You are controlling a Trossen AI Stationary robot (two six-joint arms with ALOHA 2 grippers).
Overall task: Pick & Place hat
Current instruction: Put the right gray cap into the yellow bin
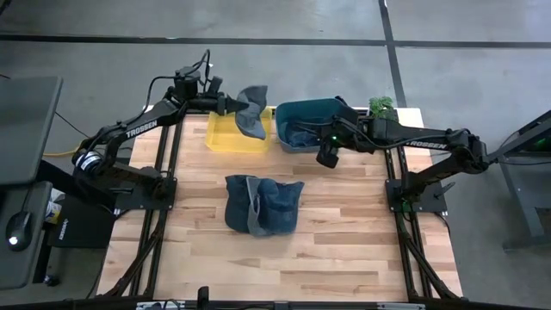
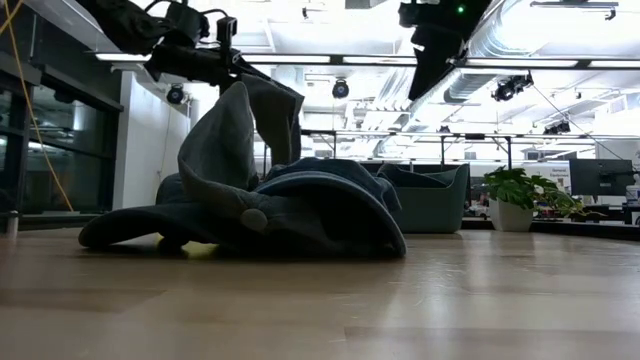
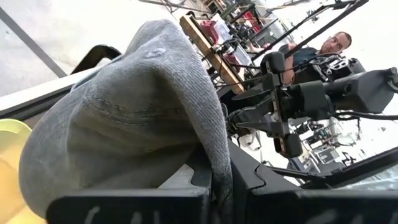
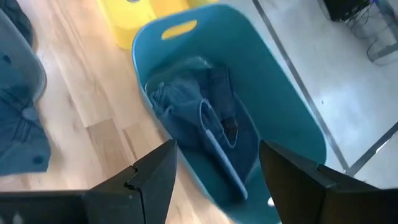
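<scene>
1. Left pincer [image 1: 231, 105], clenched on a grey hat [image 1: 251, 114], hangs above the yellow bin [image 1: 225, 136]; the drooping brim may snag its rim.
2. Right pincer [image 1: 326, 155], released, hovers beside the teal bin [image 1: 301, 110], right of the yellow one.

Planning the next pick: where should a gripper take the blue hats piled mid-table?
Probably the raised fold at the top of the hat pile, coming straight down from above. In the low view it stands proud of the flat brims, so fingers can close across it.
</scene>
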